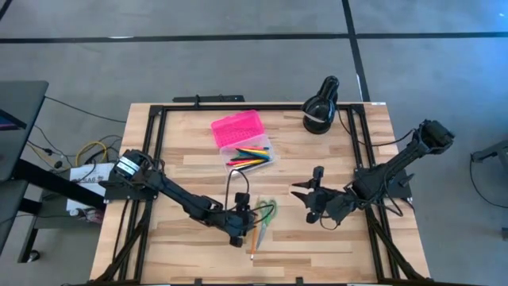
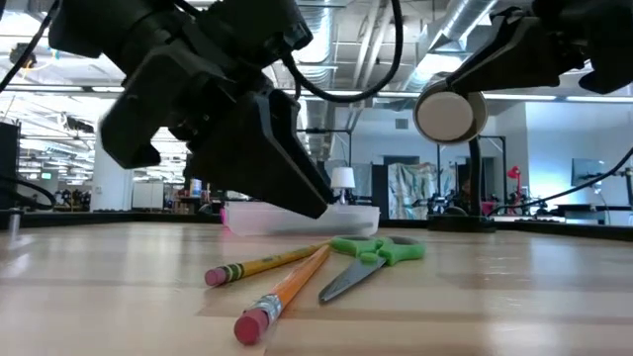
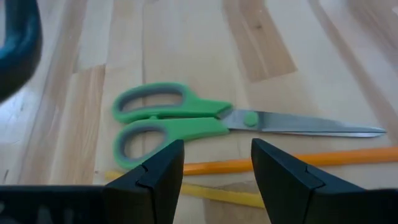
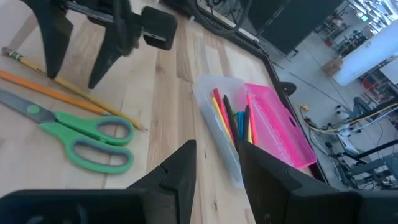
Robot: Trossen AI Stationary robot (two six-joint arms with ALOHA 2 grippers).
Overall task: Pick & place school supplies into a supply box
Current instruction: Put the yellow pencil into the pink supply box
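The left gripper (image 1: 246, 216) hangs low over the near middle of the tabletop (image 1: 182, 246), its fingers spread and empty, right above two pencils (image 2: 282, 282) and beside the green-handled scissors (image 3: 186, 118). The right gripper (image 1: 311, 195) waits further right, also spread and holding nothing.

The pencils are light, stiff and thin, and they lie flat on the wood, so they are likely to roll or skid under a closing finger (a pinch across the middle of the shaft, fingers square to it, looks safest). The scissors are light too, with slick steel blades and thicker plastic handles; my guess is the pivot, or the handle necks just behind it, gives the firmest hold.

In the high view the pencils run mostly near-to-far with a slight lean, their eraser ends toward the table's near edge. The scissors lie closed just to their right, blades toward the near edge and the handle loops further back.

The supply box (image 1: 242, 143) sits open further back on the tabletop, pink lid (image 1: 236, 127) thrown back, several coloured pens (image 4: 233, 121) already lying lengthwise in its clear base
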